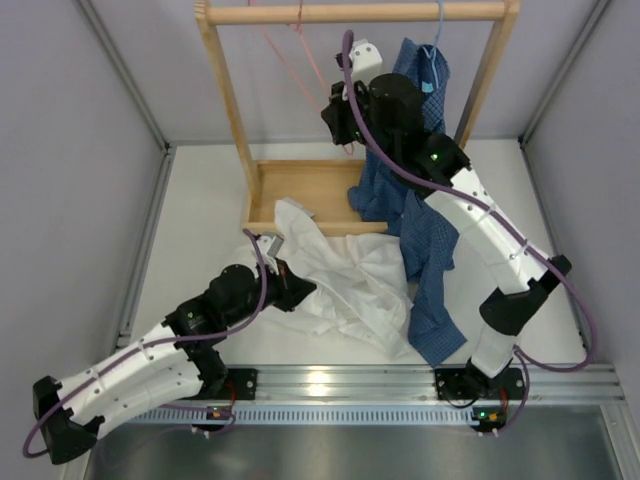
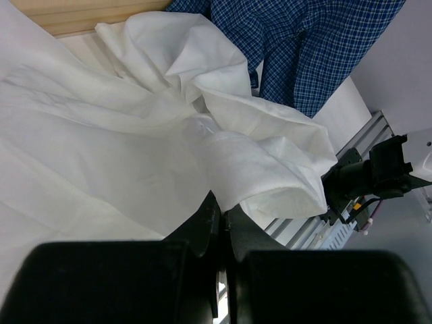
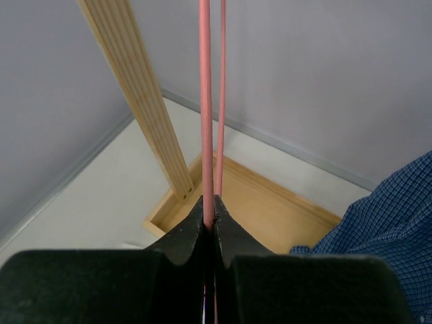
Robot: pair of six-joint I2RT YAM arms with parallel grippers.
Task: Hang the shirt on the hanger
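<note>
Right end effector fills the bottom of its wrist view, black fingers pressed together and pinching one pink wire of the hanger; a second wire of it runs just beside the first. Seen from above, this grip sits inside the wooden rack, below its top rail, with the hanger's hook over that rail. Left end effector is also pressed together, its tips against the white shirt; whether a fold is caught between them cannot be told. That shirt lies crumpled on the bench just in front of the rack, one corner up against the front lip of the rack's base tray. Blue checked shirt hangs from a light blue hanger at the right end of the rail and spills down past the tray's right corner onto the bench, its lower part touching the white shirt's right side. Right arm reaches up across the blue cloth to the rack; left arm lies low, well in front of the rack
</note>
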